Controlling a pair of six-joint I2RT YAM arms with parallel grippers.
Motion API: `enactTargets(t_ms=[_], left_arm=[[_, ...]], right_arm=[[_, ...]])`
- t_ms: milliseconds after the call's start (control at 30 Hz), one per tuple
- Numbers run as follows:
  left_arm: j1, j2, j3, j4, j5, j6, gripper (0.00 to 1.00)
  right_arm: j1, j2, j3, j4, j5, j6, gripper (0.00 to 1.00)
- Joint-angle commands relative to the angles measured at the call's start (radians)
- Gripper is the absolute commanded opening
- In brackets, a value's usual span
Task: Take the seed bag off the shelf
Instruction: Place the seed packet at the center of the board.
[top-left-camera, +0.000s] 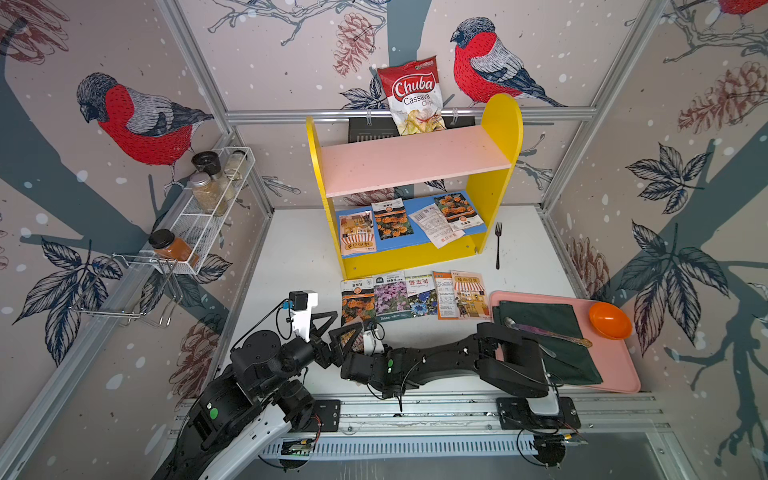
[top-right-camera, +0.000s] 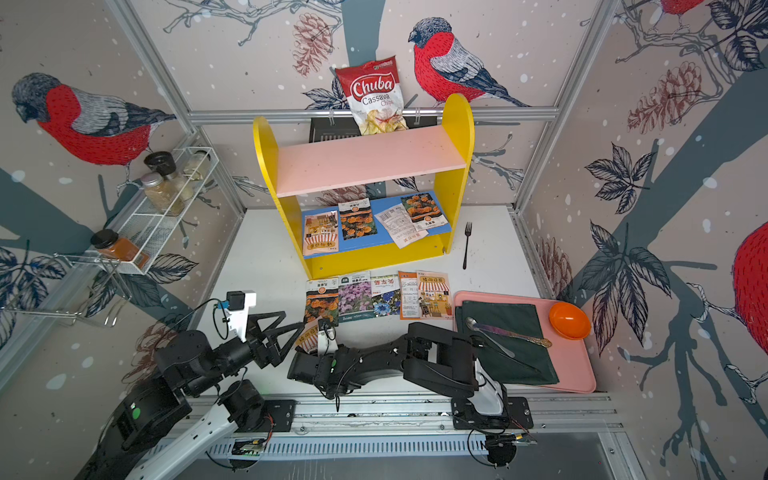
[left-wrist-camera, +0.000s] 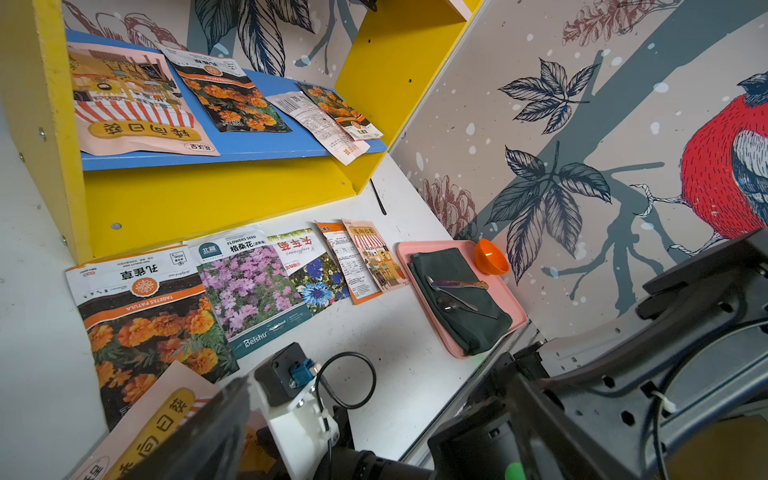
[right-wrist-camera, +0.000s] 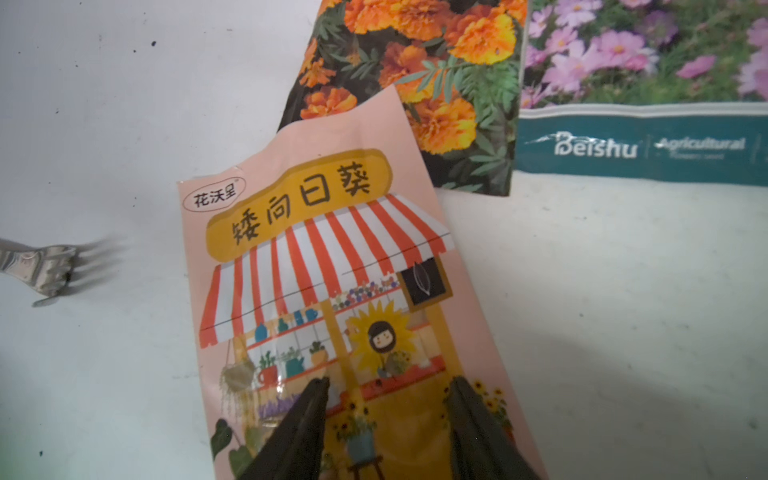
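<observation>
Hanging directly over the pink sunflower seed packet (right-wrist-camera: 324, 257), the right pincer (right-wrist-camera: 388, 380) is the nearer one. The packet lies flat on the bench (top-left-camera: 291, 257), nearer than the shelf (top-left-camera: 415, 160), at the near left end of a row of packets, its far end lapping a marigold packet (right-wrist-camera: 436, 83). Its long axis runs ahead of the pincer, roughly the way the fingers point, tilted a little. Both fingertips sit over the packet's face, inside its long edges, about half apart with printed film showing between them. Whether they touch it I cannot tell; nothing looks pinched. The left pincer (top-left-camera: 343, 328) hangs just beside, to the left, spread wide and empty. By my reading this packet is already off the shelf, where four others lie on the blue board (left-wrist-camera: 257, 143).
</observation>
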Motion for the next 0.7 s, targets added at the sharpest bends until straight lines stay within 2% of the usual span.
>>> enactTargets(t_ms=[0,233,467,667], left_arm=[[0.002,-0.003,-0.003,0.028,0.002,0.012,0.96],[0.002,-0.01,-0.005,0.032,0.001,0.011,0.96],[0.002,-0.019,-0.001,0.027,-0.002,0.008,0.96],[0.002,-0.023,0.006,0.023,-0.012,0.005,0.96]], right_arm=[[0.019,-0.009,0.002,-0.107,-0.034,0.059,0.5],[0.028,-0.075,-0.033,-0.014,-0.058,0.047,0.5],[0.005,-0.096,-0.03,0.015,-0.027,0.001,0.5],[-0.001,-0.197,-0.091,0.059,-0.02,-0.061,0.51]])
